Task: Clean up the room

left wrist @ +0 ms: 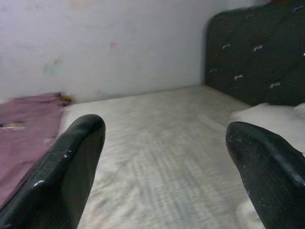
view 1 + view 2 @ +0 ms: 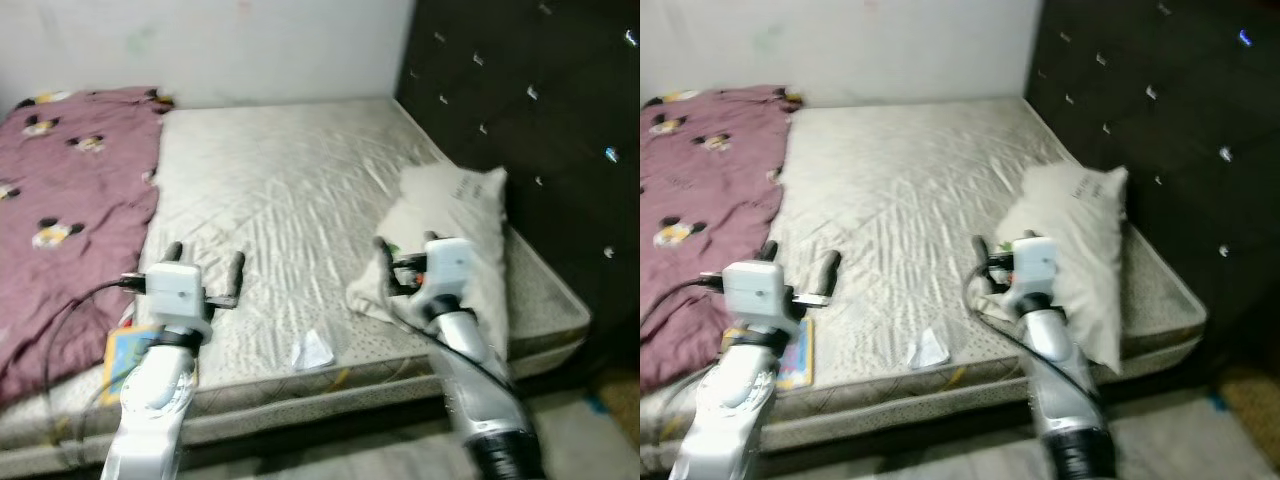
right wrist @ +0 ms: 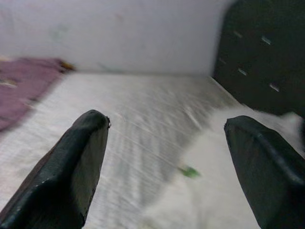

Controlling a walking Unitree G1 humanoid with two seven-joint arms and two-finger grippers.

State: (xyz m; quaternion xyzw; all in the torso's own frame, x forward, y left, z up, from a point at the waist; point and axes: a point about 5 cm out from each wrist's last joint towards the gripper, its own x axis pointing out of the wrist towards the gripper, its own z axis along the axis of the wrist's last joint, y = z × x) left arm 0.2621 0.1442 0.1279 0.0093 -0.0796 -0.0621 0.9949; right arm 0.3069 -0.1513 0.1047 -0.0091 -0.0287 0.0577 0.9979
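Note:
A bare white mattress [image 2: 290, 190] lies before me. A white pillow [image 2: 455, 230] rests on its right side against the dark headboard [image 2: 540, 110]. A maroon blanket [image 2: 70, 210] with cartoon prints covers the left part. A small crumpled white scrap [image 2: 312, 350] sits near the front edge. A colourful book [image 2: 128, 355] lies at the front left, partly under my left arm. My left gripper [image 2: 205, 262] is open above the mattress front. My right gripper [image 2: 405, 252] is open at the pillow's near corner, with a small green bit [image 3: 189, 171] on the pillow ahead of it.
A white wall [image 2: 220, 50] runs behind the bed. The tufted black headboard rises along the right side. A strip of grey floor [image 2: 580, 430] shows at the bottom right beside the bed.

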